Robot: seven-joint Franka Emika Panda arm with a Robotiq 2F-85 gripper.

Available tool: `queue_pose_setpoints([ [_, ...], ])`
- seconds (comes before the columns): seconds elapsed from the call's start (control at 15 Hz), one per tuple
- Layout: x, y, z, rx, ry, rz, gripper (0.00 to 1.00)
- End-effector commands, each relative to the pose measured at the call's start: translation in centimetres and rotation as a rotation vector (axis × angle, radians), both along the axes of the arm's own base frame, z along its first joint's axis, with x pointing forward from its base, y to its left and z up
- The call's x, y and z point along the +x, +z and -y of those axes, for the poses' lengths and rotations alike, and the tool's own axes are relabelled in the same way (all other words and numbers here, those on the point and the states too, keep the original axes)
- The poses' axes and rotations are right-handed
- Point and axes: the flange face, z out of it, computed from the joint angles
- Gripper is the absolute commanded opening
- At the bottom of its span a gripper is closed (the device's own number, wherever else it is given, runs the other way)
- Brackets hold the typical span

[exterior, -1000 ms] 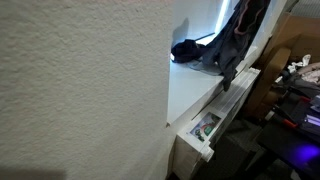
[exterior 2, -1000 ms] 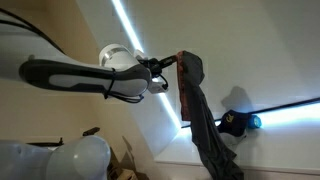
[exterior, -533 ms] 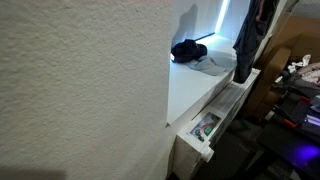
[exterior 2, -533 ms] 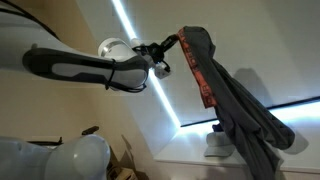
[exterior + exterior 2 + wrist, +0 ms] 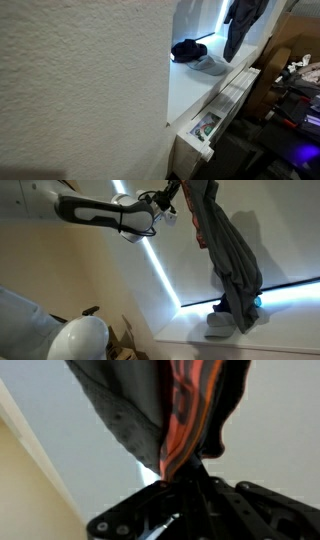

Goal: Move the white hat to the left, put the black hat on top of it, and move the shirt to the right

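- The claw [image 5: 188,478] is closed on the shirt [image 5: 150,405], a dark grey cloth garment with an orange-red strip. In the wrist view the fingers meet on a bunched fold of it.
- In an exterior view the white and grey robot arm [image 5: 95,210] reaches across near the top of the picture. The claw [image 5: 180,188] is at its end, and the shirt [image 5: 230,255] hangs down from it in a long drape.
- The shirt [image 5: 243,25] is raised above the white bench [image 5: 190,90]. Its lower end reaches down close to the hats, and I cannot tell whether it touches them.
- The black hat [image 5: 187,50], a low rounded cap of mostly black cloth, lies on the bench near the pale textured wall [image 5: 80,90].
- The white hat [image 5: 211,65], a small soft cap of pale cloth, lies on the bench just beside the black hat, on the side nearer the bench's front edge. The black hat is not on top of it.
- In an exterior view the white hat [image 5: 219,327] sits on the bench [image 5: 190,345] under the shirt's lower folds. A bright blue item [image 5: 259,301] shows just beside those folds.
- Below the bench's front edge a white radiator [image 5: 192,142] stands.
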Motion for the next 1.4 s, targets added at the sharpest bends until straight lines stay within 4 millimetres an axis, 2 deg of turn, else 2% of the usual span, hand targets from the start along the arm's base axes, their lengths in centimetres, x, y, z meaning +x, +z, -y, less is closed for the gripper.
queue_pose_setpoints([
  [0.0, 3.6, 0.5, 2.8, -0.043, -0.108, -0.020, 0.01],
  [0.27, 4.9, -1.6, 6.3, -0.117, -0.192, -0.027, 0.01],
  [0.47, 5.6, -3.6, 8.1, -0.270, -0.205, 0.036, 0.01],
  [0.53, 7.6, -3.4, 4.7, -0.293, -0.242, 0.040, 0.01],
  [0.6, 8.4, -5.0, 5.2, -0.301, -0.258, 0.043, 0.01],
  [0.73, 10.2, -7.5, 3.8, -0.318, -0.262, 0.055, 0.01],
  [0.87, 11.0, -8.8, -0.3, -0.280, -0.183, 0.123, 0.01],
  [0.93, 11.2, -8.6, -3.4, -0.308, -0.169, 0.168, 0.01],
  [1.13, 10.3, -8.8, -8.6, -0.359, -0.156, 0.253, 0.01],
  [1.27, 8.8, -8.9, -10.4, -0.373, -0.139, 0.296, 0.01],
  [1.33, 7.9, -9.2, -10.5, -0.383, -0.135, 0.308, 0.01],
])
